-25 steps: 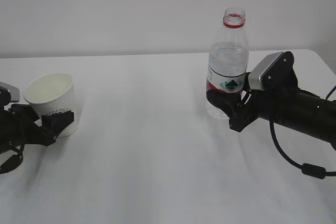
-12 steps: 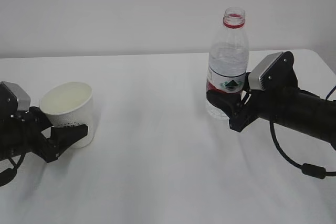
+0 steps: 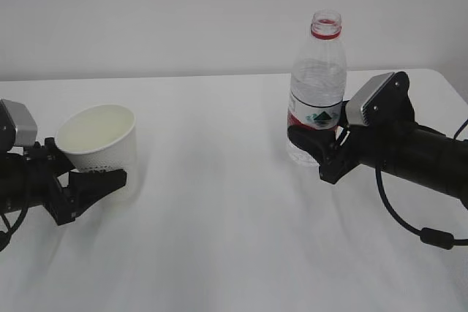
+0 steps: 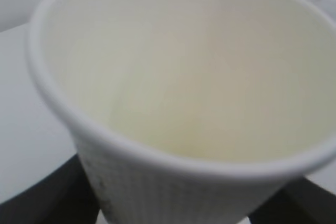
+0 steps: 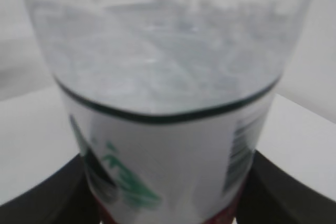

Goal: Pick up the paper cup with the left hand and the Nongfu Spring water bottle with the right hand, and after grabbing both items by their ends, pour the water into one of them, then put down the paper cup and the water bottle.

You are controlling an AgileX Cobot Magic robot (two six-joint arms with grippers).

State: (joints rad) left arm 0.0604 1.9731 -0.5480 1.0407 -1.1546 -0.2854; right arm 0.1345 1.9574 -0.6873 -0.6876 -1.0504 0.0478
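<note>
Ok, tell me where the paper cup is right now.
In the exterior view the paper cup sits at the left of the white table, tilted, gripped by the left gripper, far from the bottle.

A white counter (image 3: pixel 219 202) fills the lower part of the exterior view, smooth and matte, with faint soft shadows across it; its far edge runs level across the picture; its right far corner is rounded; behind it stands a plain pale grey wall (image 3: pixel 161 12), unmarked; a black cable (image 3: pixel 409 224) loops over the counter at right.
</note>
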